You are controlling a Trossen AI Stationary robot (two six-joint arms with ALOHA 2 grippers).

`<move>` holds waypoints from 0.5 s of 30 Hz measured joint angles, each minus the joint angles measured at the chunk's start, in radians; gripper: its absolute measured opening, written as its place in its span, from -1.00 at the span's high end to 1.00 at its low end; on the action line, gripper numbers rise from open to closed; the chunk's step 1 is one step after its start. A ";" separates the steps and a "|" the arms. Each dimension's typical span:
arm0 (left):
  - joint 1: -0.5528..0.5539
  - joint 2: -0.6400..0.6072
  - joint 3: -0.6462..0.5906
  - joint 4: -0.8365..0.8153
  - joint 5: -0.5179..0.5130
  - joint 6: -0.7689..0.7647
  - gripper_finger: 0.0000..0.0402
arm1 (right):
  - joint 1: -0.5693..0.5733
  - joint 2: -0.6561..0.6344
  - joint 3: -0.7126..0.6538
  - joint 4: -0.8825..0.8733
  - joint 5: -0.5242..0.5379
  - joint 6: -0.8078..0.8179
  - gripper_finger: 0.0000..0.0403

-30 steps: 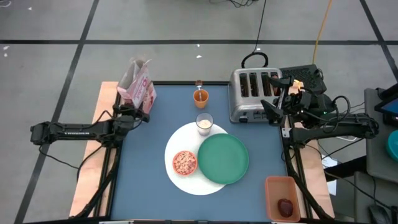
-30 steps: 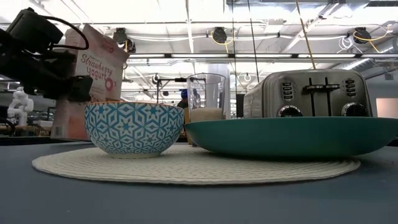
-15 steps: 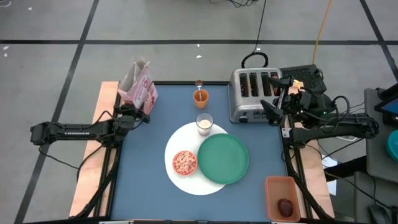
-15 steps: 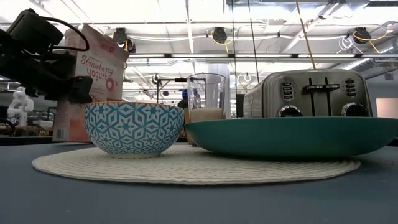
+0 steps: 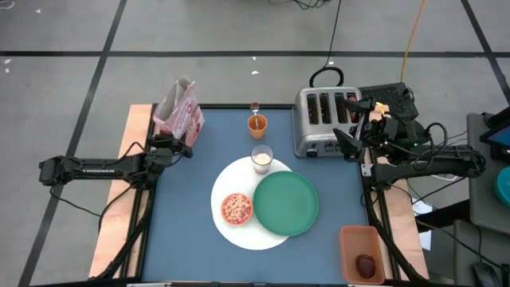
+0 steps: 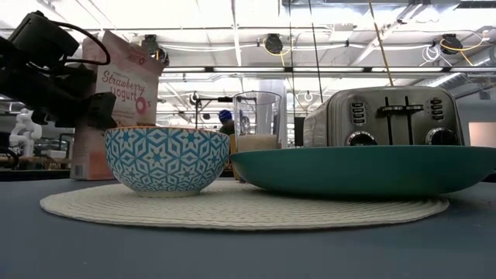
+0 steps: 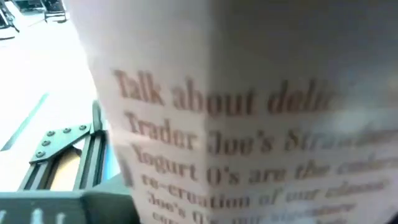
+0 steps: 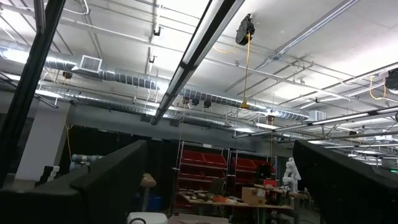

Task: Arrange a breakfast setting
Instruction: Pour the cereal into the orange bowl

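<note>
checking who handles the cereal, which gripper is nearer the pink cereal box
Left. The left gripper is right at the pink cereal box, at its near side by the table's left edge. The right gripper sits across the table beside the toaster, far from the box.

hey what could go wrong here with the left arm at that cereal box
The left gripper sits about halfway up the tall pink cereal box, whose top is open; a nudge there could tip it and spill cereal onto the table. If the box falls inward, it might hit the orange cup or the milk glass. The right gripper waits open beside the toaster.
</note>
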 joint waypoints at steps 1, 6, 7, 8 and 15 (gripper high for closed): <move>0.000 0.000 0.000 -0.002 0.000 -0.004 -0.25 | 0.000 0.000 0.000 0.000 0.000 0.000 -0.97; 0.000 0.000 0.000 -0.023 -0.003 -0.025 -0.52 | 0.000 0.000 0.000 0.000 0.000 0.000 -0.97; 0.000 0.000 0.000 -0.023 -0.004 -0.027 -0.57 | 0.000 0.000 0.000 0.000 0.000 0.000 -0.97; 0.000 0.000 0.000 -0.023 -0.004 -0.028 -0.63 | 0.000 0.000 0.000 0.000 0.000 0.000 -0.97; 0.000 0.000 0.000 -0.024 -0.009 -0.020 -0.96 | 0.000 0.000 0.000 0.000 0.000 0.000 -0.97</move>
